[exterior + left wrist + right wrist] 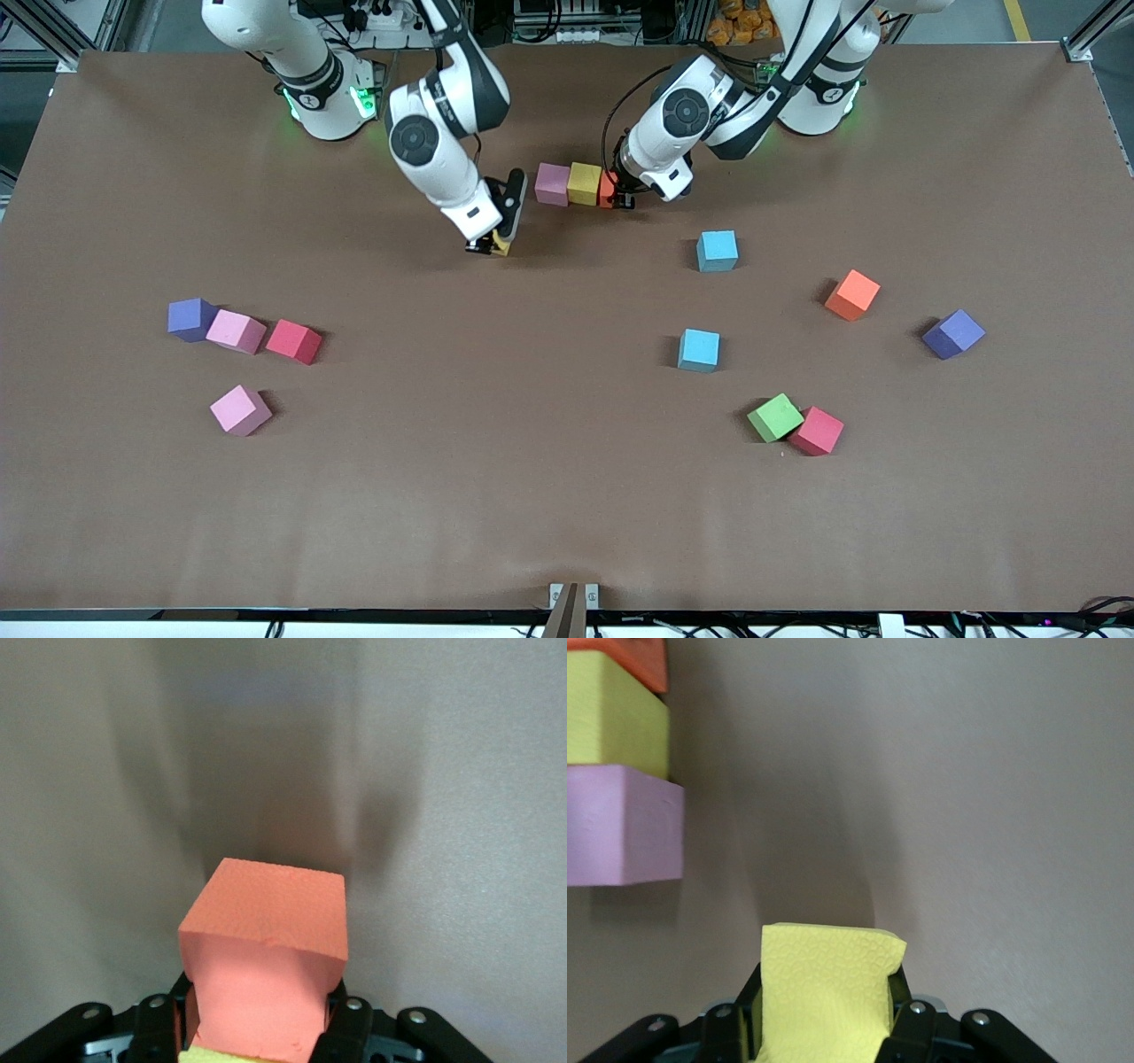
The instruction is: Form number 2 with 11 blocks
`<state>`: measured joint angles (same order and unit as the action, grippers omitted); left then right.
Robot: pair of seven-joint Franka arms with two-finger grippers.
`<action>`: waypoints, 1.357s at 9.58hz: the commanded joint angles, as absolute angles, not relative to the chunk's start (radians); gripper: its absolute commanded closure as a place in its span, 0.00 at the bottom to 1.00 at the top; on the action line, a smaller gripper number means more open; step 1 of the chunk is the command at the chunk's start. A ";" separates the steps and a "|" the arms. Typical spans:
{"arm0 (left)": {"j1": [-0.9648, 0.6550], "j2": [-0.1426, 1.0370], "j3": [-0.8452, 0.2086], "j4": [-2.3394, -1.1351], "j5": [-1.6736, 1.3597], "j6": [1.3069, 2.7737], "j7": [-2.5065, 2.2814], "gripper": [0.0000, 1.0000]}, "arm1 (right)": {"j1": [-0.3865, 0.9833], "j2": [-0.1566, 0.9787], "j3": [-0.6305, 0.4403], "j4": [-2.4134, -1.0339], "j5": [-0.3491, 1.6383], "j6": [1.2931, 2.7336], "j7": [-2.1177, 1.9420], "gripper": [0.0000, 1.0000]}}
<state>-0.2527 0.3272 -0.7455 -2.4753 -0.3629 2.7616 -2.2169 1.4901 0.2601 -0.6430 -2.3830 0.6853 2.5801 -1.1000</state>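
Note:
A row lies on the table near the robots' bases: a pink block [551, 183], a yellow block [584, 183] and an orange-red block [608, 189], side by side. My left gripper [623, 198] is shut on the orange-red block [266, 948] at the row's end toward the left arm. My right gripper [490, 245] is shut on a second yellow block [502, 241], low over the table beside the row's pink end. The right wrist view shows this yellow block [824, 992] between the fingers and the row's pink block [620, 824] to one side.
Loose blocks lie nearer the front camera. Toward the right arm's end are purple [190, 318], pink [236, 331], red [294, 341] and pink [240, 409]. Toward the left arm's end are light blue [717, 250], light blue [699, 350], orange [852, 294], purple [953, 333], green [774, 417] and red [816, 431].

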 commanded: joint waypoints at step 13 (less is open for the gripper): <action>-0.244 0.308 -0.775 -2.496 -0.393 2.781 -2.240 1.00 | 1.600 0.094 -0.655 -2.580 0.704 2.786 -1.180 0.84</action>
